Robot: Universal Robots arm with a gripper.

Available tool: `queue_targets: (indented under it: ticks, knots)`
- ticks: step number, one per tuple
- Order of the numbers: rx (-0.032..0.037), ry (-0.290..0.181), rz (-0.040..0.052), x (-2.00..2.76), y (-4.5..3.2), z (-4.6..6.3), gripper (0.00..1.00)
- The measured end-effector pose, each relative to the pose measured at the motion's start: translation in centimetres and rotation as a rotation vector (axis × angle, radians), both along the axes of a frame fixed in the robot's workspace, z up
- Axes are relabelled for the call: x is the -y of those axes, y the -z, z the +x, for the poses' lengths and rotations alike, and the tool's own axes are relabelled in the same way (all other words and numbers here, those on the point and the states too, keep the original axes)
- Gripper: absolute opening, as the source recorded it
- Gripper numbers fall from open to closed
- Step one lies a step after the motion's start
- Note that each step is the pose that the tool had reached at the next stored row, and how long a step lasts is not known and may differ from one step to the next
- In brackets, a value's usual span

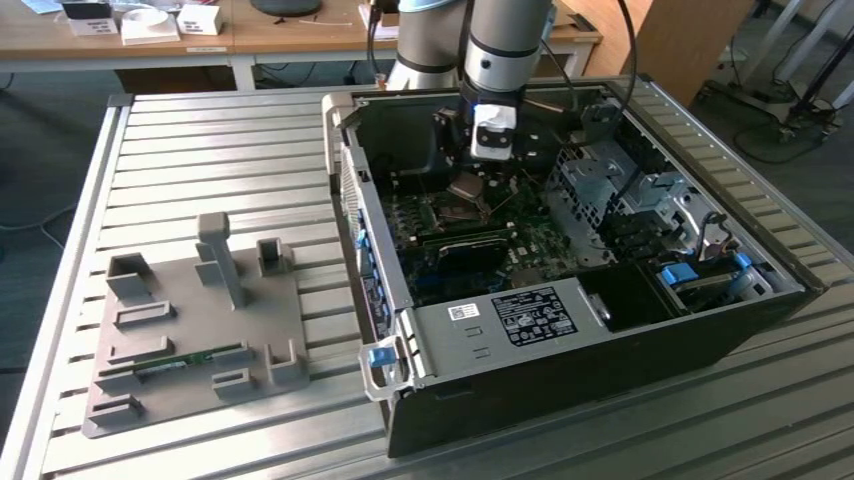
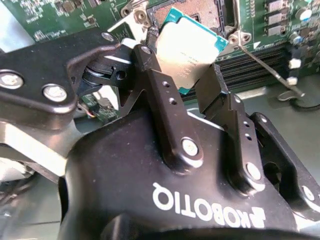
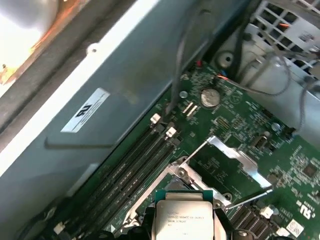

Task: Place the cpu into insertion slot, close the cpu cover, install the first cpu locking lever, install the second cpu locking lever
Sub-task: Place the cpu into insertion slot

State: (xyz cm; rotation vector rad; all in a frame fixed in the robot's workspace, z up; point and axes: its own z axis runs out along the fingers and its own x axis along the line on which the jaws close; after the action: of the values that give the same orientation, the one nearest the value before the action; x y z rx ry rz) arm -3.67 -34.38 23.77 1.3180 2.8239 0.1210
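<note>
Pincer (image 2: 179,62) gripping cpu (image 2: 192,42), over insertion slot (image 2: 194,8), inside computer case (image 1: 601,370)

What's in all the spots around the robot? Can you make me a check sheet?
Surface: slatted metal table, carrying an open black computer case.
Job's things: cpu held tilted near the insertion slot, not seated; cpu cover raised open; one locking lever unlatched.
Clutter: grey fixture plate with a thin green circuit strip lying in it.
Grippers: gripper shut on the cpu's edges.
Cables: black cable runs down to the motherboard; grey wires loop nearby.
Surroundings: wooden desk behind the table, white boxes on it.
</note>
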Motion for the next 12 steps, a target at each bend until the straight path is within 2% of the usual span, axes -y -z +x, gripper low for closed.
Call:
queue_targets:
  ticks: [12]
  knots:
    - [0.0000,0.010,0.0000,0.00,0.00,0.00,0.54]
